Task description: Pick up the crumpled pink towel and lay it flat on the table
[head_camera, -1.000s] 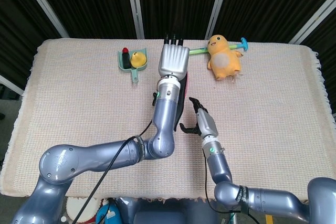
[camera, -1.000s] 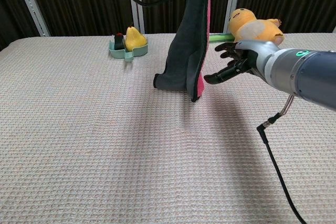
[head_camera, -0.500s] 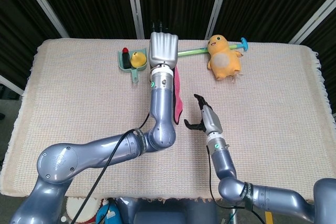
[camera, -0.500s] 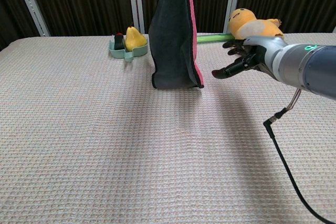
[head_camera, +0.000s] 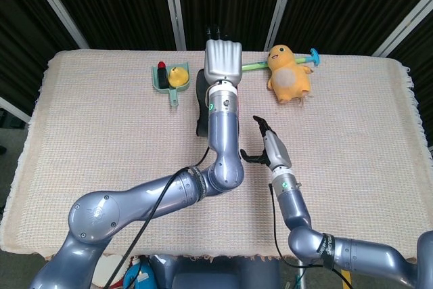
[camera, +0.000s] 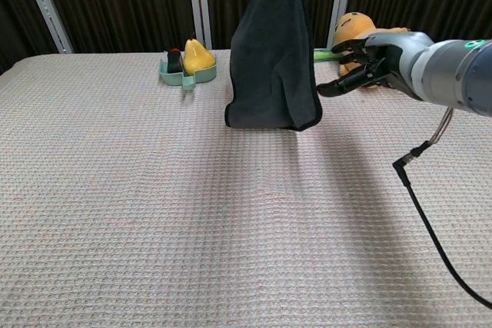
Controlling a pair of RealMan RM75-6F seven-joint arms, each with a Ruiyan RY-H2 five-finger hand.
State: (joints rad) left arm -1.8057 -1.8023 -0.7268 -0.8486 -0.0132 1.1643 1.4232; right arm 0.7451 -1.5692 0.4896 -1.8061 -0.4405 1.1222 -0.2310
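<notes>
Holding towel (camera: pixel 272 59) up in our left hand (head_camera: pixel 222 65), dark side showing, hanging straight; right hand (camera: pixel 367 63) empty, fingers apart.

**Even overhead light, sharp frames**

Bright, diffuse light falls from above on the table (head_camera: pixel 101 133); the far backdrop stays dark. A soft shadow spreads under the hanging towel (camera: pixel 273 59). Metal arms carry mild glare. Both views are sharp.

towel (camera: pixel 271 67) hangs mid-table | tray (head_camera: pixel 163 79) back-left | plush toy (head_camera: pixel 289 74) back-right
</notes>
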